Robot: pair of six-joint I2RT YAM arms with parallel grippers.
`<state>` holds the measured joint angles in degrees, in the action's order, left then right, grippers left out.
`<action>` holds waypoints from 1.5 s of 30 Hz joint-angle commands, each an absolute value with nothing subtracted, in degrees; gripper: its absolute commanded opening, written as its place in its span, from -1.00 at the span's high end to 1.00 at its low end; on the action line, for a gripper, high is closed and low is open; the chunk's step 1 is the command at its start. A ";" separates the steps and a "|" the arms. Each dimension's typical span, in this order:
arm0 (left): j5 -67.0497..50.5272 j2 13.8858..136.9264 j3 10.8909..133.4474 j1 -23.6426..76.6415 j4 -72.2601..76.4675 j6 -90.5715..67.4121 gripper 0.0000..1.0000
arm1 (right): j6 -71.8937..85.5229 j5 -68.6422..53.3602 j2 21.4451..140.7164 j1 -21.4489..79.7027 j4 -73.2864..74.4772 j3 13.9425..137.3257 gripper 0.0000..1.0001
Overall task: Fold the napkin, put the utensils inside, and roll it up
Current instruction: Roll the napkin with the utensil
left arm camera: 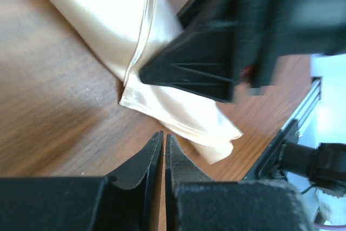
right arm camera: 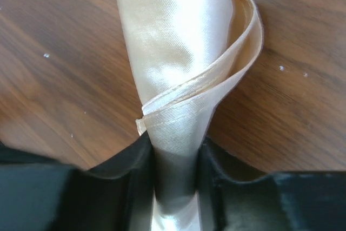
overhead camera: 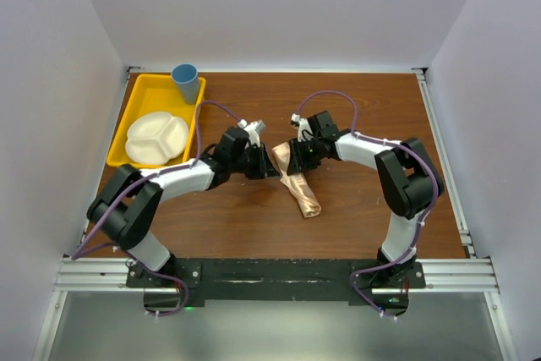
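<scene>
Right gripper (right arm camera: 175,158) pinched the middle of the rolled peach-orange cloth napkin (overhead camera: 304,196), mid-frame in top view, probably so it couldn't unroll; left gripper (left arm camera: 164,142) sat beside it, jaws pressed together, empty.

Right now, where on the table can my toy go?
The table is bare in its far right corner and along the front between the arm bases. It's crowded mid-table, where the left gripper and right gripper meet the napkin, and in the yellow tray.
</scene>
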<state>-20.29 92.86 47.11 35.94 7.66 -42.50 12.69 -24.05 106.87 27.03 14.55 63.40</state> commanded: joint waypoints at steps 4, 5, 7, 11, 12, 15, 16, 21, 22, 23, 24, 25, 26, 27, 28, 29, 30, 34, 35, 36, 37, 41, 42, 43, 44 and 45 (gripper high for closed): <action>-19.16 86.93 47.29 32.61 5.27 -40.17 0.80 | 16.52 -16.62 109.86 27.60 15.65 60.56 0.73; -19.25 86.75 47.29 32.35 5.19 -40.08 0.80 | 17.13 -16.18 110.12 27.60 15.73 61.08 0.85; -19.34 86.49 47.20 32.26 5.18 -39.99 0.80 | 18.54 -14.69 110.13 27.33 15.73 61.70 0.95; -19.95 86.75 47.02 32.25 5.89 -40.34 0.80 | 22.23 -13.18 111.00 24.71 15.38 64.07 1.00; -20.04 86.66 47.11 32.26 6.06 -40.34 0.80 | 24.24 -13.27 111.18 22.61 14.08 64.16 1.00; -20.21 86.75 47.20 32.25 6.33 -40.43 0.80 | 27.93 -13.01 111.44 17.69 10.92 64.07 1.00; -20.39 86.66 47.11 32.17 6.50 -40.43 0.80 | 28.73 -13.01 111.79 16.36 10.29 64.59 1.00; -21.00 86.31 46.23 32.17 7.21 -40.78 0.80 | 34.09 -11.95 114.86 8.45 5.98 67.49 1.00; -21.01 86.22 46.14 32.17 7.56 -40.78 0.80 | 34.80 -12.13 115.57 7.13 5.19 69.07 1.00; -21.18 86.22 45.97 32.25 7.73 -41.13 0.80 | 35.76 -12.13 116.45 4.86 4.66 70.21 1.00; -21.53 86.22 45.79 32.26 7.91 -41.31 0.80 | 36.21 -12.22 117.50 3.88 4.31 71.36 1.00; -21.79 86.31 45.62 32.17 8.26 -41.31 0.80 | 36.82 -12.65 119.34 2.91 4.05 73.80 1.00; -21.88 86.22 45.44 32.25 8.44 -41.48 0.80 | 37.52 -13.35 120.49 1.42 3.96 75.22 1.00; -22.06 86.22 45.35 32.17 8.61 -41.57 0.80 | 37.88 -14.06 121.46 1.06 3.87 76.63 0.99; -22.32 86.31 45.35 32.17 9.14 -41.66 0.80 | 37.97 -14.41 123.20 0.71 3.69 79.16 0.97; -22.76 86.66 45.26 32.17 9.84 -41.92 0.79 | 37.88 -14.76 124.01 0.36 3.69 80.41 0.97; -23.37 87.10 45.44 32.17 10.63 -42.18 0.79 | 37.88 -15.72 124.54 0.44 3.69 81.46 0.96; -27.59 90.87 48.16 32.26 16.23 -44.29 0.79 | 38.41 -17.40 126.82 0.35 2.82 84.11 0.84; -28.03 91.57 48.77 32.26 17.39 -44.82 0.79 | 39.19 -17.58 127.26 0.18 1.94 84.20 0.83; -28.39 92.28 50.35 32.26 18.27 -45.35 0.79 | 39.81 -17.75 127.44 0.18 1.24 84.11 0.82; -28.82 93.85 51.41 32.26 19.76 -46.22 0.79 | 40.68 -18.36 127.53 0.26 0.45 83.59 0.81; -29.79 98.51 55.98 32.17 23.72 -48.69 0.79 | 45.51 -19.77 128.84 0.18 -4.38 83.14 0.63; -30.40 99.74 58.16 32.25 25.47 -48.95 0.79 | 45.96 -20.04 129.28 0.18 -4.66 83.32 0.59; -30.85 102.19 59.49 32.17 26.10 -49.13 0.79 | 46.23 -20.04 129.55 0.26 -4.22 84.10 0.53; -31.20 103.52 62.46 32.25 26.71 -49.22 0.79 | 46.32 -19.95 129.55 0.09 -3.70 84.37 0.44; -31.72 104.93 64.06 32.17 27.33 -49.31 0.79 | 46.23 -19.69 129.29 0.17 -3.60 84.37 0.21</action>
